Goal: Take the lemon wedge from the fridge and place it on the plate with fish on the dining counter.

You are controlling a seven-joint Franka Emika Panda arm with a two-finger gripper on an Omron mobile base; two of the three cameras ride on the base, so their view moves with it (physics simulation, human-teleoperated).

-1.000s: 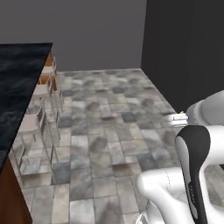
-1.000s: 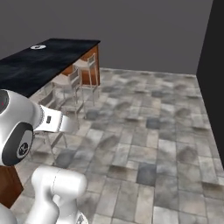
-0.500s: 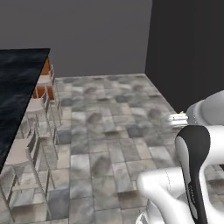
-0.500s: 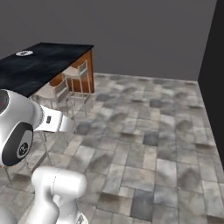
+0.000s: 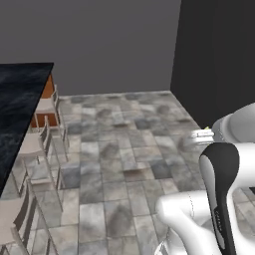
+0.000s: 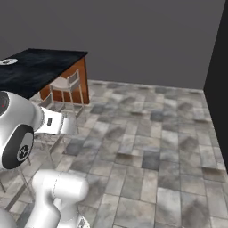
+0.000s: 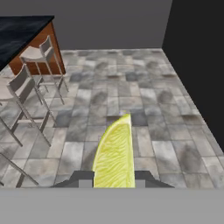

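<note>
The lemon wedge [image 7: 114, 154], yellow with a greenish rind edge, stands up between my two dark fingertips in the hand view. My gripper [image 7: 113, 179] is shut on it and hangs above the tiled floor. In the left base view the gripper [image 5: 199, 136] shows at the right, with a speck of yellow lemon wedge [image 5: 206, 128] at its tip. The dining counter [image 6: 38, 67] has a glossy black top over a brown base and lies far left. A small white plate [image 6: 9, 61] rests on its far end. The counter [image 5: 17, 109] also runs along the left. The fridge is out of view.
Pale metal stools [image 6: 67, 87] line the counter's side [image 7: 41, 54]; more stools [image 5: 37, 147] stand along it. A tall dark block [image 5: 219, 64] rises on the right. Grey stone floor tiles [image 6: 147, 147] spread wide between the two. A grey wall closes the back.
Both base views have shifted, so the base has moved: the counter has slid left in the left view and nearer in the right. The gripper stays shut on the wedge.
</note>
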